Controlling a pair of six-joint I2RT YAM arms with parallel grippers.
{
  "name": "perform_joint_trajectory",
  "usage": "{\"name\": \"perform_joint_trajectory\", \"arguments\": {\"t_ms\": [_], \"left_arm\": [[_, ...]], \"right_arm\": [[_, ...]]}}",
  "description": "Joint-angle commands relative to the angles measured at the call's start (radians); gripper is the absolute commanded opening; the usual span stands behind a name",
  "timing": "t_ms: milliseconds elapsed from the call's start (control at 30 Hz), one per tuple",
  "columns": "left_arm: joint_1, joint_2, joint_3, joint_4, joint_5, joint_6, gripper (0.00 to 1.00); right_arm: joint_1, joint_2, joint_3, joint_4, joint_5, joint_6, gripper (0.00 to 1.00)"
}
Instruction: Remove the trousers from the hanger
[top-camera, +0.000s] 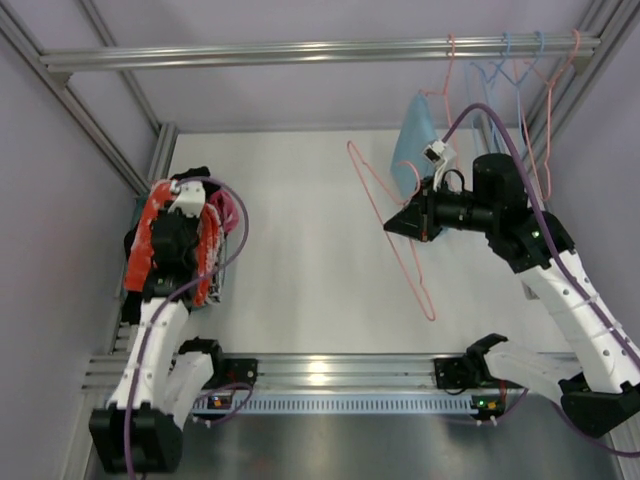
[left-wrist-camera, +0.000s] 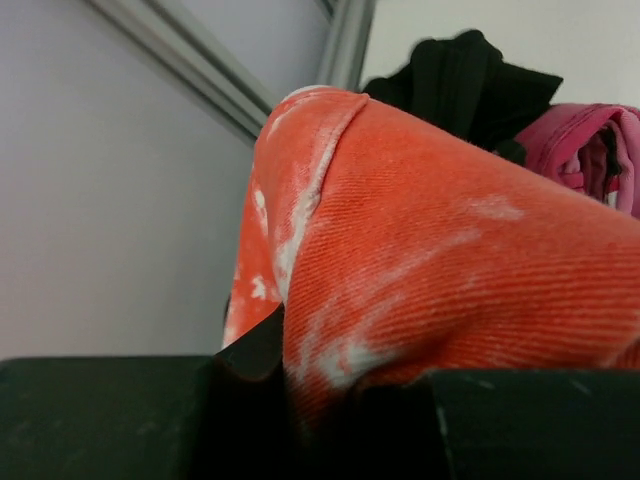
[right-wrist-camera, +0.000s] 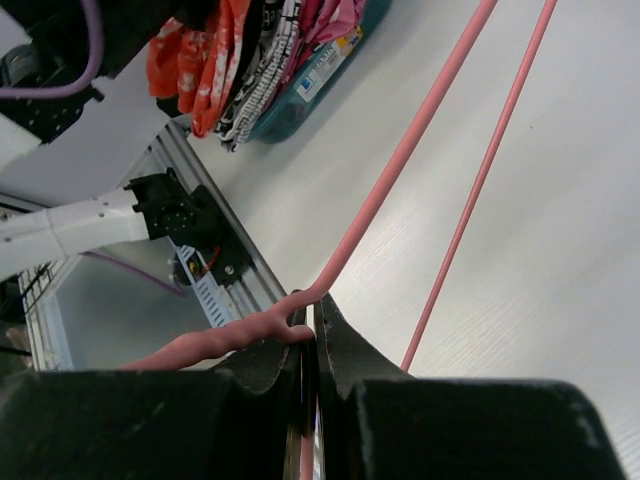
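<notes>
The orange-red trousers with white blotches hang draped over my left gripper, above the clothes bin at the table's left edge. In the left wrist view the cloth fills the middle and right of the frame and is pinched between the jaws of the left gripper. Black cloth lies behind it. My right gripper is held over the table's right half. It is shut on the bare pink wire hanger. In the right wrist view the right gripper clamps the hanger by its twisted neck.
A teal bin piled with clothes stands at the left edge, with a pink garment in it. A light blue garment and several empty wire hangers hang from the rail at the back right.
</notes>
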Motion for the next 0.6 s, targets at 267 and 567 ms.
{"name": "perform_joint_trajectory", "arguments": {"t_ms": [267,567], "left_arm": [[0.006,0.447,0.235,-0.003,0.164,-0.106,0.2],[0.007,0.249,0.278,-0.34,0.402,-0.136,0.87]], "right_arm": [[-0.022,-0.093,0.088,-0.104,0.045,-0.13,0.0],[-0.103,-0.176,0.175,-0.203,0.041,-0.179,0.0]]}}
